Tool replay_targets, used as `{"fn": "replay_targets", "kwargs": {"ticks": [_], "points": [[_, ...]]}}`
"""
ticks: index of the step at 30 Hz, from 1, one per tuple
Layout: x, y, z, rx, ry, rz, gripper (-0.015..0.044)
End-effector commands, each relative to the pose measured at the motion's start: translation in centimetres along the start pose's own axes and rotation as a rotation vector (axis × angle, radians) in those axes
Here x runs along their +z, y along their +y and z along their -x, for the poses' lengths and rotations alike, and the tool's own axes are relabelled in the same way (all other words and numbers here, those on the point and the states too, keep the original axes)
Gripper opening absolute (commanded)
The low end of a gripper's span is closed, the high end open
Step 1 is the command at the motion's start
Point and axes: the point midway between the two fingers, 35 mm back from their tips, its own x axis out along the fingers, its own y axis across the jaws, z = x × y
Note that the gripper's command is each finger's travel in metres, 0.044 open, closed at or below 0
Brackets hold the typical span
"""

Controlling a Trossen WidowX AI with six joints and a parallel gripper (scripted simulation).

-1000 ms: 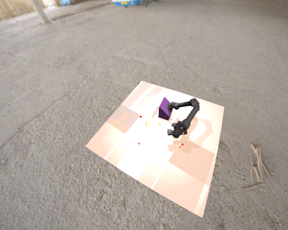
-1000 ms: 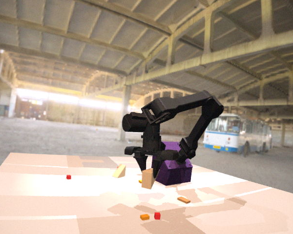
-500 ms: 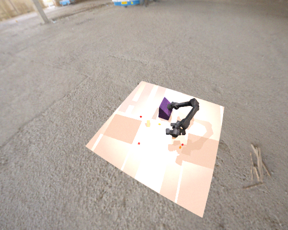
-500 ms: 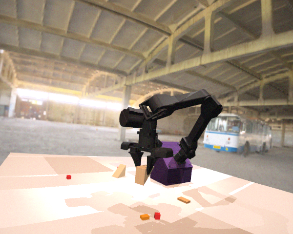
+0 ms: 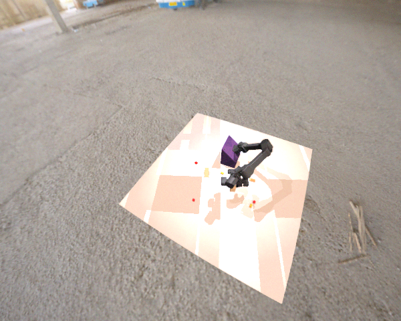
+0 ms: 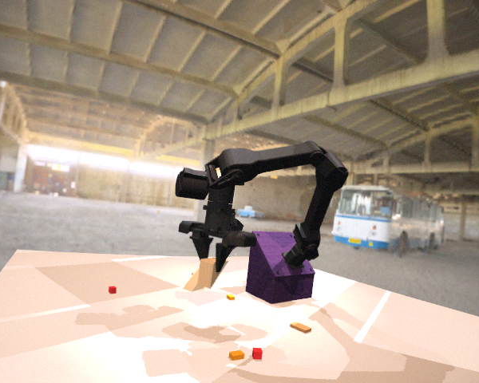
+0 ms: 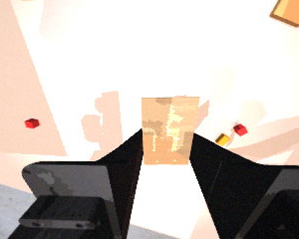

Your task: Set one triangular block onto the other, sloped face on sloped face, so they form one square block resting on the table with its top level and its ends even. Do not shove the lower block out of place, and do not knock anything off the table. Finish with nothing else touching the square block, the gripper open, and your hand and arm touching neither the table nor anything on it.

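"What takes up most space?"
"The pale desk [image 5: 176,191] [image 6: 120,362] [image 7: 164,55]. Seen from the top, the black arm [image 5: 256,164] [image 6: 272,158] bends over it from a purple stand [image 5: 229,155] [image 6: 260,267] at twelve o'clock from the gripper [image 5: 232,185] [image 6: 211,263] [image 7: 167,141]."
"And that gripper?"
"Closed on a tan triangular block [image 5: 232,188] [image 6: 207,273] [image 7: 169,130], one finger on each side, pointing down."
"Where's its mate?"
"The other triangular block [image 5: 206,172] [image 6: 192,282] lies at ten o'clock from the held one, apart in the top view. They aren't joined into a square. I can't tell how high the held one hangs."
"Smaller things?"
"Clocking from the held block, there's an orange strip [image 5: 252,180] [image 6: 300,327] [image 7: 290,12] at two and an orange piece [image 5: 250,205] [image 6: 236,354] [image 7: 222,139] between four and five, just beside a red cube [image 5: 254,201] [image 6: 257,353] [image 7: 240,129]."
"More cubes?"
"A second red cube [image 5: 193,200] [image 6: 112,290] [image 7: 32,122] between eight and nine, and a third red cube [image 5: 196,162] near ten. A small yellow piece [image 5: 222,172] [image 6: 230,297] sits at eleven."
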Motion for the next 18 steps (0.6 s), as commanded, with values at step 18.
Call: {"fn": "replay_targets", "kwargs": {"ticks": [18], "points": [[3.7, 9.5, 1.5, 0.015, -0.026, -0.008, 0.0000]]}}
